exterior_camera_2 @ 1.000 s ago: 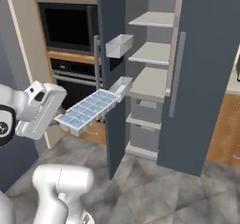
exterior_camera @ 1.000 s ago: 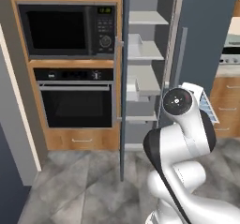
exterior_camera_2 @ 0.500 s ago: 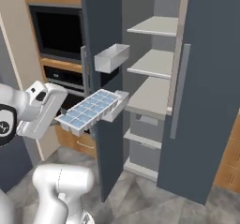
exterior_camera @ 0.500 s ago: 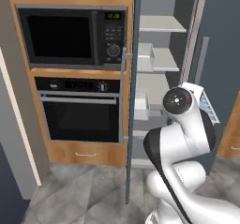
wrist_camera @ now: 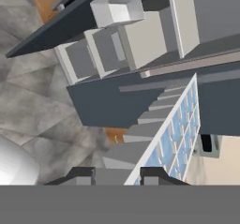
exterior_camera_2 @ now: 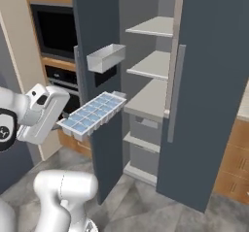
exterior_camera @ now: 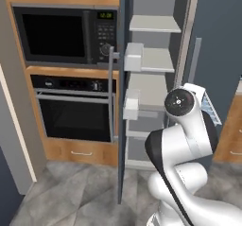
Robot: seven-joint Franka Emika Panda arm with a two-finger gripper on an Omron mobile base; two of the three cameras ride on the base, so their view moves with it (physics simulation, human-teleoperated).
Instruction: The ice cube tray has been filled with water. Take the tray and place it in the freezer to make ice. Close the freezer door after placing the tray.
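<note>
Holding the ice cube tray (exterior_camera_2: 92,115) in the claw (wrist_camera: 123,177), jaws pinched shut on its near end, tray level with water (exterior_camera_2: 97,110) in the cells. It's in the air just short of the freezer (exterior_camera_2: 155,97), beside the open freezer door (exterior_camera_2: 97,80). Pickup done; left: set tray on a shelf (exterior_camera_2: 148,101), release, close the door.

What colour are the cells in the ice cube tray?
Light blue in a white ice cube tray; right base view shows it best.

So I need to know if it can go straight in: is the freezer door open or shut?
Open. The freezer door stands swung out, baring the shelves inside.
</note>
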